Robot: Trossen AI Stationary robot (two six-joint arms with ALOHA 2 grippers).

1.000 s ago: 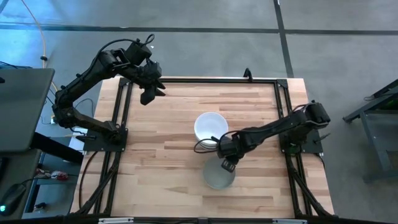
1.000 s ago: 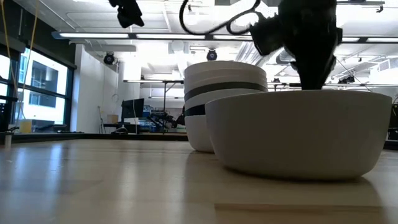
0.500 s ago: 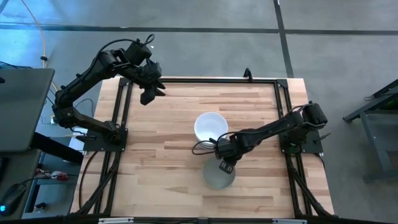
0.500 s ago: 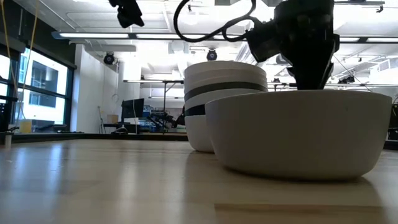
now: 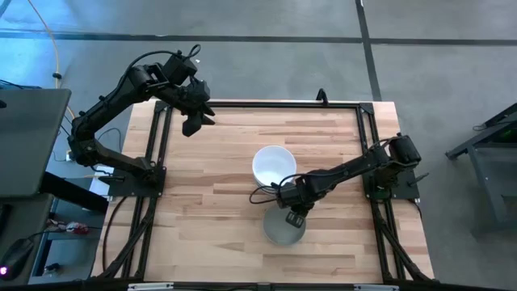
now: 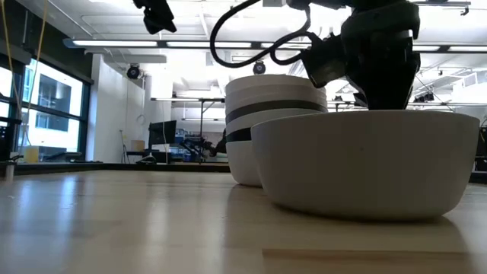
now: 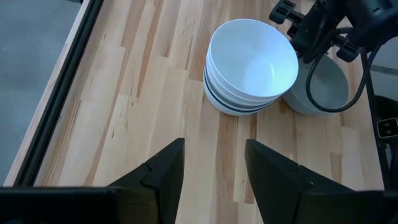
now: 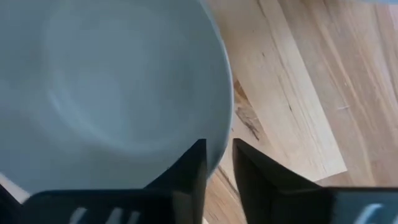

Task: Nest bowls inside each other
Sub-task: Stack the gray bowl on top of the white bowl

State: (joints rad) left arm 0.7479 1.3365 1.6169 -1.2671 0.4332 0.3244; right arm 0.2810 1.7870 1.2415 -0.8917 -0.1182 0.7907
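The right gripper [image 5: 292,217] straddles the rim of a lone grey bowl [image 5: 284,229], fingers parted just enough to pinch it; the stack of nested bowls [image 5: 274,166] sits touching beside it, farther in; the left gripper [image 5: 196,123] hangs open, well apart.

Glossy white bowls [image 7: 252,65], matt grey bowl [image 5: 284,229], wood-plank table [image 5: 210,186]
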